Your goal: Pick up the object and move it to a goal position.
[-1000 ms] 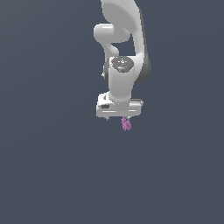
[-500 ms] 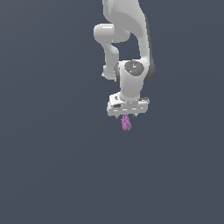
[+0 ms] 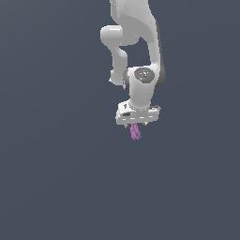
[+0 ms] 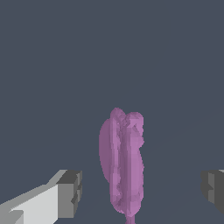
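- Exterior view: the object (image 3: 135,132) is resting just below the white gripper (image 3: 137,123).
- Wrist view: the fingers (image 4: 70,193) are standing spread, the purple-pink lobes (image 4: 121,162) sitting between them, touching neither.

Exterior view distant, facing the arm (image 3: 140,56), wrist view close (sharing the object (image 4: 121,162))

You see a purple-pink object (image 4: 122,162), a white arm (image 3: 136,42) with a white gripper (image 3: 137,123), dark grey pads (image 4: 72,192), and a plain slate-grey background (image 3: 47,178).
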`<action>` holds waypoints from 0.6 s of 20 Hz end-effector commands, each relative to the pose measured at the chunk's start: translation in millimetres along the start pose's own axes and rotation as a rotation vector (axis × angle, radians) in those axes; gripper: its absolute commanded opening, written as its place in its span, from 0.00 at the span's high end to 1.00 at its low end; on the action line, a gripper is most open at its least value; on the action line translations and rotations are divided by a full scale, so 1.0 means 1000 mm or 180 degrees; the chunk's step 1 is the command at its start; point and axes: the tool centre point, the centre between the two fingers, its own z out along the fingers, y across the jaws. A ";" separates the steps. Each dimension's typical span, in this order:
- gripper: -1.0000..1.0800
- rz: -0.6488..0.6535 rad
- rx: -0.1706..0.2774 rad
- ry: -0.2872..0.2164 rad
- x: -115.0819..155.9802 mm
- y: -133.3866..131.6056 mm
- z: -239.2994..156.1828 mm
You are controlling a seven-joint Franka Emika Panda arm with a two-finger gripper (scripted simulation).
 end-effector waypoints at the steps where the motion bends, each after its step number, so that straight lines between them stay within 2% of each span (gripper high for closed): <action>1: 0.04 -0.0002 0.0001 -0.0003 -0.001 0.000 0.009; 7: 0.04 -0.0004 0.0001 -0.0002 -0.002 -0.001 0.037; 12: 0.04 -0.0004 0.0001 -0.0002 -0.001 -0.001 0.044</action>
